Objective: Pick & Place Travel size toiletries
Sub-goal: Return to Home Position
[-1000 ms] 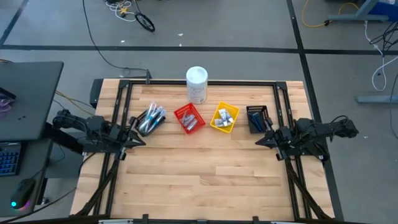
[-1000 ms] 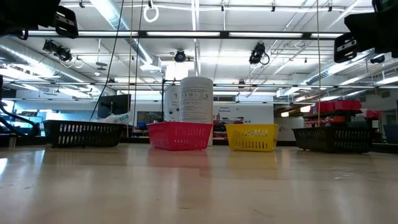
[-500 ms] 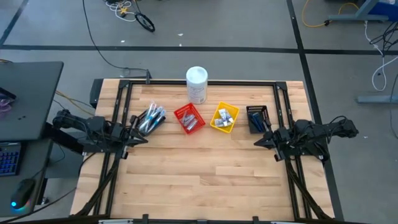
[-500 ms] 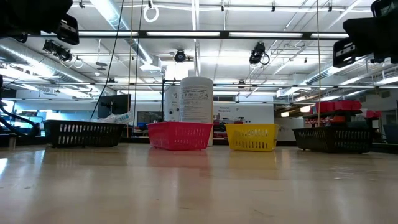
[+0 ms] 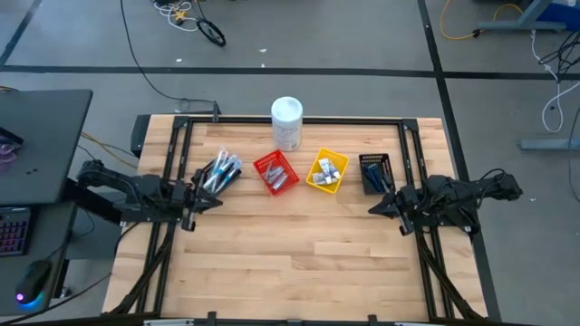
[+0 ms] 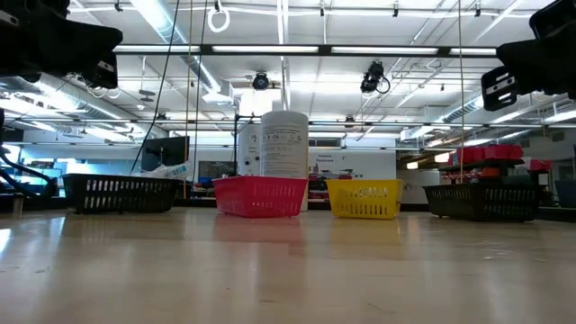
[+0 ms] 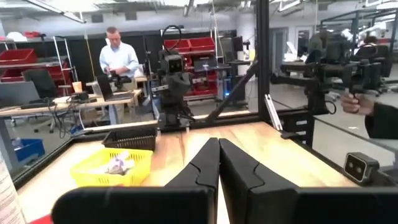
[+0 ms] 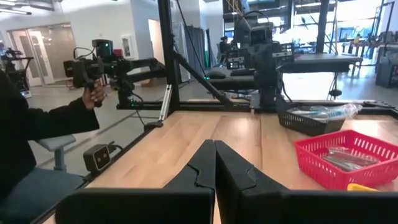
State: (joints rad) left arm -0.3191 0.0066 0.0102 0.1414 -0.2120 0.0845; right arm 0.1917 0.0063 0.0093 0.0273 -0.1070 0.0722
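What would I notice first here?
Four small plastic baskets line up on the wooden table: left black basket, red basket, yellow basket, right black basket. A tall white cylindrical canister stands behind the red one. The left gripper and right gripper hover shut at the sides.

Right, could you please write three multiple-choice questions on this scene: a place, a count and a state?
1. Where is the tall white cylindrical canister? A. Behind the red plastic basket B. In front of it C. Inside it
2. How many small plastic baskets are on the wooden table? A. Two B. Six C. Four
3. The left claw and right claw are: A. Wide open B. Shut, empty C. Holding toothbrushes
Answers: 1A, seen in the low view; 2C, four in a row from above; 3B, wrist views show them closed, nothing between.
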